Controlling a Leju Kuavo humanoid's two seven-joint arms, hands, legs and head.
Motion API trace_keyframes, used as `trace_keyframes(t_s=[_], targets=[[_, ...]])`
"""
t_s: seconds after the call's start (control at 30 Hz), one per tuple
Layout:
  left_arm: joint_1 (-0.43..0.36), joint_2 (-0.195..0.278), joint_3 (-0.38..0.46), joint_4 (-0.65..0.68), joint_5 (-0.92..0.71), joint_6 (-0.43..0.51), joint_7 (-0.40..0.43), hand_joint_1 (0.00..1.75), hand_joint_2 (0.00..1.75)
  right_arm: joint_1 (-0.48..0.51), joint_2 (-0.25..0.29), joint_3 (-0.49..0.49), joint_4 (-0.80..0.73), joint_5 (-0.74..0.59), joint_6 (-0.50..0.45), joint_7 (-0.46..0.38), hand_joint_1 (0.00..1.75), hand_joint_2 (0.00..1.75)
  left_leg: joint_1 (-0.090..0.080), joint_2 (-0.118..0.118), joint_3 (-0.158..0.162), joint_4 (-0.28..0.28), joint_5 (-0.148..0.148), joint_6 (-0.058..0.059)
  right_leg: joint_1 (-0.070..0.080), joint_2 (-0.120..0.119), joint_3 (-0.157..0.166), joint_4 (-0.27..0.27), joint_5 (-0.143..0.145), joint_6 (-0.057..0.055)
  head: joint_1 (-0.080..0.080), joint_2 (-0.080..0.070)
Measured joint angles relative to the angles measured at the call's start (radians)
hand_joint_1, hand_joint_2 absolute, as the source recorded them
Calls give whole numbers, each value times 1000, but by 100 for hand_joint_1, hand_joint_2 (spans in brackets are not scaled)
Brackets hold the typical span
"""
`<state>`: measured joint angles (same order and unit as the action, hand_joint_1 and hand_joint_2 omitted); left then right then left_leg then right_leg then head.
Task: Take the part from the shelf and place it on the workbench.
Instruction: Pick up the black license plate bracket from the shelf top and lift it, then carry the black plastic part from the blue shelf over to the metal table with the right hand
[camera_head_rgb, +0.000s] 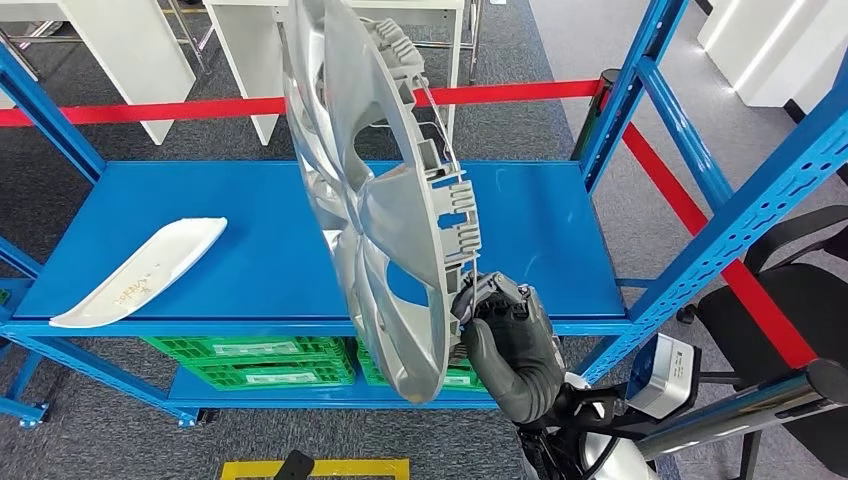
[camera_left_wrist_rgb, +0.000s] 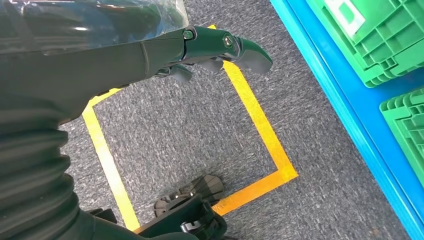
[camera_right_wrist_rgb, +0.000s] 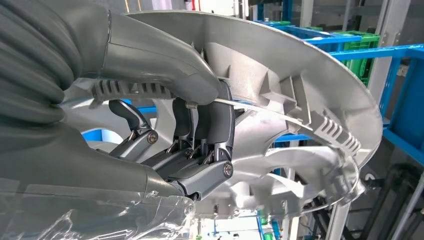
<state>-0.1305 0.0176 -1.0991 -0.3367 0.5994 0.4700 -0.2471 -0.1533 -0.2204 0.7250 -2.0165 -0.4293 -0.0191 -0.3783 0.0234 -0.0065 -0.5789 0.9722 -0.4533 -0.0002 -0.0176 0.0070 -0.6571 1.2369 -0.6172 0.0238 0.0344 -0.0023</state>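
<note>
silver plastic hubcap (camera_head_rgb: 385, 200) hanging upright above blue metal shelf (camera_head_rgb: 250, 230), right hand (camera_head_rgb: 505, 340) gripping its lower rim. left hand (camera_left_wrist_rgb: 220, 47) hanging empty, fingers loosely extended. keeping grip firm, swinging clear of blue uprights (camera_head_rgb: 655, 110).

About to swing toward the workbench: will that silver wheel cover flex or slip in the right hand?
The wheel cover looks thin and probably light, so it may flex. The right hand grips only its rim, so it could pivot. Its smooth face seems slippery.

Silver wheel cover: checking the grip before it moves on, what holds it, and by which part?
The right robot hand grips the silver wheel cover by its lower rim edge.
</note>
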Motion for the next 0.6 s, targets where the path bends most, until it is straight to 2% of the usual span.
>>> trace_keyframes(t_s=[0.03,0.07,0.1,0.13,0.17,0.2,0.23,0.27,0.33,0.4,0.47,0.5,0.53,0.57,0.6], targets=[[0,-1,0,1,0,0,2,0,175,0,-2,1,0,0,-2,0,175,175,4,0,0,3,-3,-5,-6,-1,-11,14,9,7,0,0],[0,-2,0,2,-1,0,3,0,175,0,-3,2,0,0,-4,1,175,175,10,-1,0,9,-7,-12,-11,-1,-4,-8,35,15,0,0],[0,-3,0,2,-2,0,5,0,175,0,-5,3,0,0,-6,2,175,175,17,-1,-1,18,-13,-22,-18,-2,18,-61,73,23,1,0],[0,-3,0,3,-2,0,6,0,175,0,-6,4,0,0,-8,2,175,175,23,-2,-3,28,-20,-33,-21,0,41,-112,98,31,2,0],[-1,-3,0,4,-3,0,6,0,175,1,-7,5,0,0,-10,3,175,175,25,-4,-7,41,-26,-44,-23,4,57,-152,114,28,6,0],[-2,-3,0,5,-3,0,8,0,175,2,-8,6,0,0,-12,3,175,175,25,-5,-11,50,-30,-54,-24,9,64,-171,119,21,6,0],[-2,-2,0,5,-3,-1,9,0,175,3,-8,6,0,0,-13,4,175,175,24,-6,-15,55,-31,-62,-22,13,60,-168,113,9,5,0],[-3,-3,-1,5,-4,-1,10,0,175,4,-9,6,0,0,-14,4,175,175,23,-7,-16,57,-29,-68,-21,15,55,-166,115,-6,2,0],[-2,-4,-1,5,-5,-1,13,0,175,4,-10,7,0,0,-17,4,175,175,25,-5,-17,60,-35,-75,-20,13,50,-162,116,-24,-6,0],[-3,-4,-1,5,-6,-1,15,0,175,4,-10,7,0,0,-19,4,175,175,23,-2,-41,125,-84,-75,-19,9,49,-163,120,-38,-11,0],[-3,-5,-1,5,-7,-1,16,0,175,6,-10,7,0,0,-22,4,175,175,16,-1,-93,258,-156,-70,-12,6,46,-163,122,-46,-16,0],[-3,-5,-1,5,-7,-2,17,0,175,8,-11,7,0,0,-24,4,175,175,13,-1,-115,315,-177,-66,-7,5,45,-163,123,-49,-18,0],[-3,-5,-2,5,-7,-2,18,0,175,9,-11,7,0,0,-25,4,175,175,9,-1,-122,341,-180,-60,-3,5,44,-163,124,-52,-19,0],[-2,-5,-2,5,-7,-2,19,0,175,10,-12,7,0,0,-27,4,175,175,4,-1,-111,327,-163,-51,2,6,44,-163,124,-53,-19,0],[-3,-5,-2,5,-7,-2,20,0,175,11,-12,7,0,0,-28,4,175,175,-3,-1,-83,275,-132,-40,6,6,44,-163,124,-54,-19,0]])
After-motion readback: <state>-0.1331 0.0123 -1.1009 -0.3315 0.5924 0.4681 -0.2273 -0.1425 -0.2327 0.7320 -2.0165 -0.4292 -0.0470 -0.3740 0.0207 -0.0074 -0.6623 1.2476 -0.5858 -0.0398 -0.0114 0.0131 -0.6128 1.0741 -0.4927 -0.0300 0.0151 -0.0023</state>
